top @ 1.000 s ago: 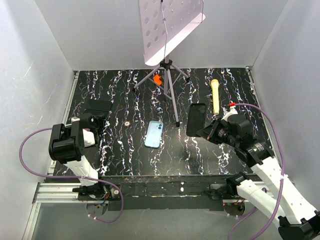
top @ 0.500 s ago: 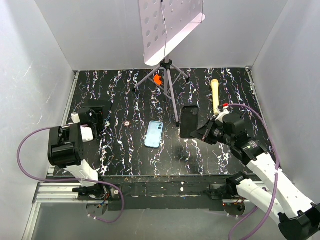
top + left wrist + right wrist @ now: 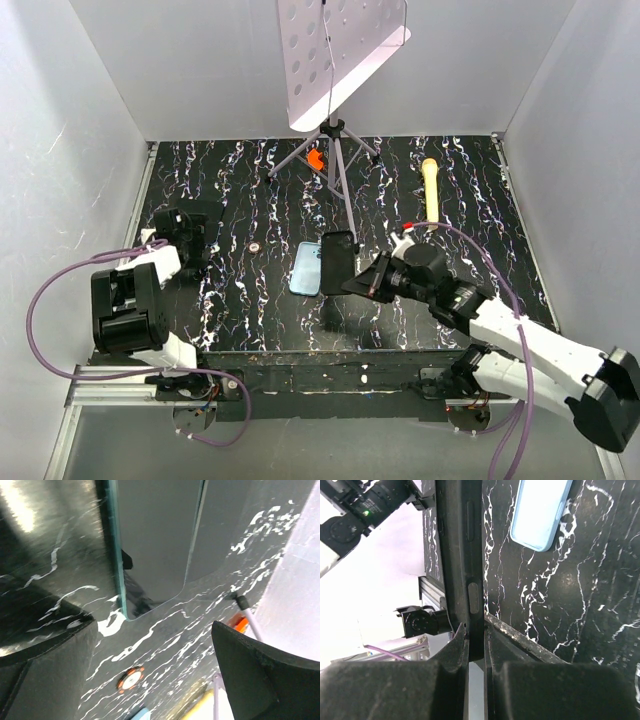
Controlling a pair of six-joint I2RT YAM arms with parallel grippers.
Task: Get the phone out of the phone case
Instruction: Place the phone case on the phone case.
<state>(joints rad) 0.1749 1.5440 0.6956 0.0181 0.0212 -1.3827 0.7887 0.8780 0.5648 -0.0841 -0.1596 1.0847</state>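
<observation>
The phone [image 3: 338,262] case is a dark slab held upright above the table, my right gripper [image 3: 366,282] shut on its lower end. In the right wrist view the phone [image 3: 474,555] case shows edge-on with its side button, pinched between the fingers of the right gripper [image 3: 476,645]. A light blue item lies flat on the table, partly hidden behind the phone case; the phone lies apart from the case [image 3: 540,512]. My left gripper [image 3: 183,232] stands open at the far left, nothing between its fingers [image 3: 260,675].
A tripod [image 3: 335,160] carrying a white perforated board stands at the back middle, an orange piece [image 3: 315,158] at its foot. A yellow-handled tool [image 3: 430,190] lies back right. A small orange-ringed disc [image 3: 130,678] and the phone lie near the left gripper.
My right arm has carried the phone case leftward from the right side until it overlaps the light blue item. My left gripper has opened wide and drawn back a little.
</observation>
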